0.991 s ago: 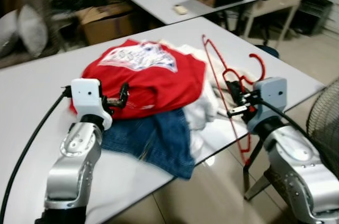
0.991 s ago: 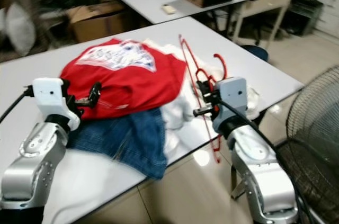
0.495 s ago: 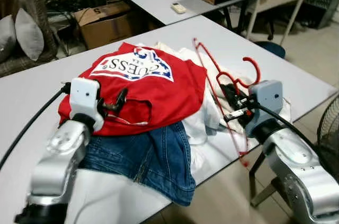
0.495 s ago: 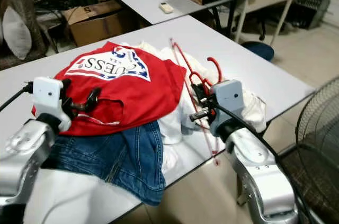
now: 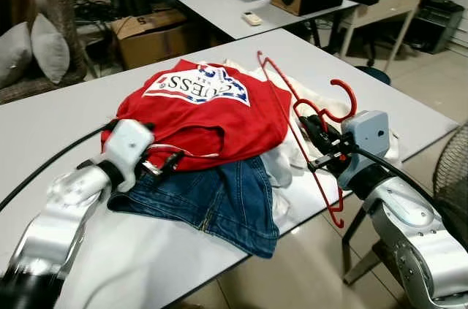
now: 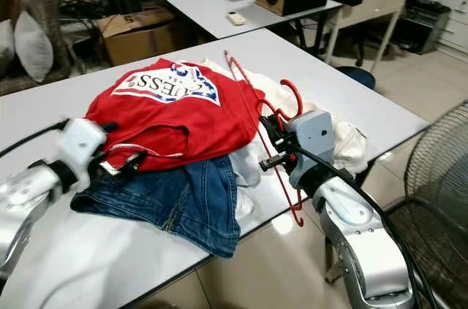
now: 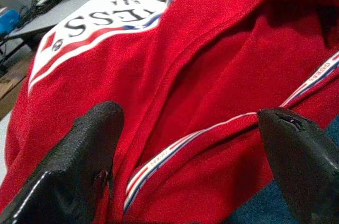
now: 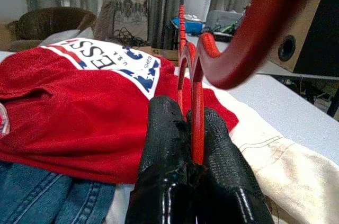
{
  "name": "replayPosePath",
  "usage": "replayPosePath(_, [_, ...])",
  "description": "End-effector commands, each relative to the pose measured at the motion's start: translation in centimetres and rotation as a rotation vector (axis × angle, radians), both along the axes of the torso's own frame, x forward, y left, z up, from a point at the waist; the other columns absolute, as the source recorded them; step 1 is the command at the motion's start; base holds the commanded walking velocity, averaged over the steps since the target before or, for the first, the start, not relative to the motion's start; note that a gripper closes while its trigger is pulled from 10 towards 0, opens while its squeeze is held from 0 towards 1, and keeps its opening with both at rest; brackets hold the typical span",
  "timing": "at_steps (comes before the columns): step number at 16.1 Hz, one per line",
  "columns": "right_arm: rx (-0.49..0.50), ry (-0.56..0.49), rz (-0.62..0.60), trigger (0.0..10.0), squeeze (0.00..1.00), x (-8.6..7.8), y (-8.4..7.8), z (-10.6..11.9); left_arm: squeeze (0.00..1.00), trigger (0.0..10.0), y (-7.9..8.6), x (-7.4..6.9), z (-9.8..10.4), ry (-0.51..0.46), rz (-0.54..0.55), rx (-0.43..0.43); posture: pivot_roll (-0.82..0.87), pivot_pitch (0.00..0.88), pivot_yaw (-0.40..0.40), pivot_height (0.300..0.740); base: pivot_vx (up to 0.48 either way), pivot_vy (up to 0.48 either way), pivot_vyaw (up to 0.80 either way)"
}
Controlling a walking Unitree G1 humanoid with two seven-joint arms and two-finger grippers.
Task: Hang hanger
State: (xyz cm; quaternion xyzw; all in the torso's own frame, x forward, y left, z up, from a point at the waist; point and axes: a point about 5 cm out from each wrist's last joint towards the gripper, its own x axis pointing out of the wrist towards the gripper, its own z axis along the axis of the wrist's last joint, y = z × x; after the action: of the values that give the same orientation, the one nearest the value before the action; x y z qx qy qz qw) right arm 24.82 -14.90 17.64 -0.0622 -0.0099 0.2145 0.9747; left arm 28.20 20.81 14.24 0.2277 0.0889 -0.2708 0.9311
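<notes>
White bench [image 5: 44, 126] carrying a soft red printed T-shirt [image 5: 212, 108] over blue denim jeans [image 5: 219, 199]. Left gripper [image 7: 190, 166], now lower, is spreading released at its collar. Right gripper [image 8: 185, 128] is clenching the thin red plastic hanger [image 5: 311, 115] at the bench's right edge.

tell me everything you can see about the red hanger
The red hanger looks like glossy plastic: a curved hook at the top and thin triangular arms. It stands tilted over the pile of clothes, one arm reaching up above the red shirt, its lower corner hanging past the table edge. The right gripper is shut on its neck just below the hook, holding it up.
</notes>
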Motion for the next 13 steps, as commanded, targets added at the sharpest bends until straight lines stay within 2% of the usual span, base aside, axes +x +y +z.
replayPosePath(1, [0.004, -0.012, -0.002, 10.0, 0.0, 0.1, -0.2, 0.1, 0.0, 10.0, 0.1, 0.6, 0.3, -0.024, -0.006, 0.054, -0.18, 0.0, 0.087, 0.74, 0.0, 0.0, 0.0])
replayPosePath(4, [0.008, -0.014, -0.012, 10.0, 0.0, 0.0, -0.2, 0.0, 0.0, 10.0, 0.1, 2.7, 0.4, -0.089, 0.077, 0.099, -0.19, 0.0, 0.1, 0.74, 0.0, 0.0, 0.0])
replayPosePath(6, [0.011, -0.016, -0.014, 10.0, 0.0, -0.1, -0.2, 0.0, 0.0, 10.0, 0.3, 3.1, 0.7, -0.102, 0.104, 0.073, -0.19, 0.0, 0.105, 0.74, 0.0, 0.0, 0.0])
replayPosePath(9, [0.009, -0.016, -0.016, 10.0, 0.0, -0.2, -0.2, -0.1, 0.0, 10.0, 0.8, 3.4, 0.4, -0.09, 0.096, 0.12, -0.19, 0.0, 0.105, 0.74, 0.0, 0.0, 0.0])
replayPosePath(10, [0.008, -0.019, -0.017, 10.0, 0.0, -0.2, -0.3, 0.0, 0.0, 4.7, 1.0, 3.0, -0.2, -0.065, 0.036, 0.215, -0.19, 0.0, 0.103, 0.74, 0.0, 0.0, 0.0])
replayPosePath(11, [0.008, -0.019, -0.017, 10.0, 0.0, -0.2, -0.4, 0.0, 0.0, 4.1, 1.2, 2.8, -0.3, -0.057, 0.022, 0.249, -0.19, 0.0, 0.101, 0.74, 0.0, 0.0, 0.0])
replayPosePath(12, [0.008, -0.021, -0.017, 10.0, 0.0, -0.2, -0.4, 0.0, 0.0, 2.4, 1.4, 2.6, -0.2, -0.057, 0.029, 0.271, -0.18, 0.0, 0.099, 0.74, 0.0, 0.0, 0.0])
replayPosePath(13, [0.01, -0.023, -0.017, 10.0, 0.0, -0.2, -0.4, 0.0, 0.0, 1.3, 1.9, 2.7, 0.1, -0.075, 0.062, 0.295, -0.18, 0.0, 0.097, 0.74, 0.0, 0.0, 0.0])
